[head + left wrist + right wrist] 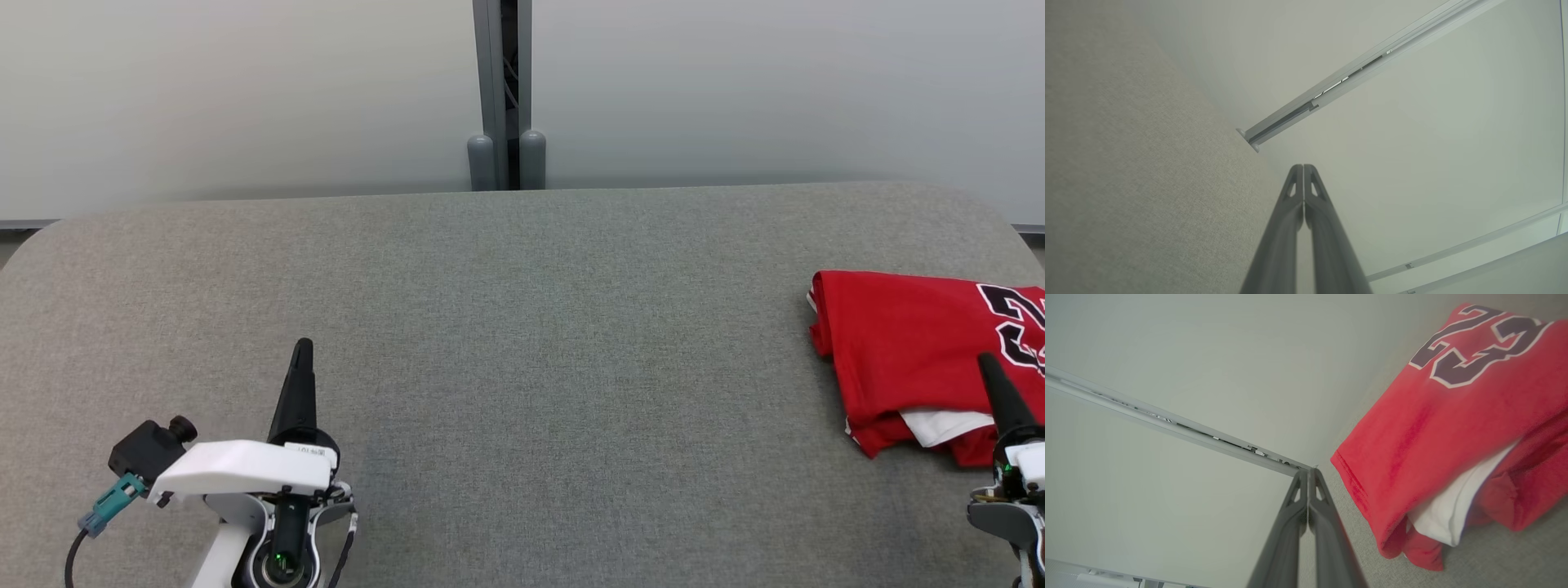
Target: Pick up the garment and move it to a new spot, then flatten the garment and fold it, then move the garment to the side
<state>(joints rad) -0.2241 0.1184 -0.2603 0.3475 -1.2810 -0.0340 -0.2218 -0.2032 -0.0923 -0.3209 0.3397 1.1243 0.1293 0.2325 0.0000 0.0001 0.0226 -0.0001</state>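
Table (522, 343): you have a grey cloth-covered top with rounded far corners, running across the lower two thirds of the head view.
Wall (245, 90): you see pale panels across the top of the frame, behind the table.
Garment (906, 351): your red shirt lies folded on the table at the right edge of the head view, partly cut off by the frame. In the right wrist view it takes up the upper and middle right (1453, 428).
Left gripper (303, 347): you find it at the lower left of the head view, over bare table and well apart from the garment. Its left wrist view (1303, 167) shows both fingers pressed together, gripping nothing.
Right gripper (986, 361): at the lower right, its dark tip overlaps the garment's near part, and you cannot tell contact there. In its wrist view (1310, 471) the fingers meet with nothing between them, just left of the red hem.
Post (500, 90): you see a grey upright at top centre, between the panels.
Print (1016, 327): a black, white-edged number on the garment's top layer, reading 23 in the right wrist view (1474, 343).
White layer (943, 425): it peeks out between the red folds at the garment's near edge.
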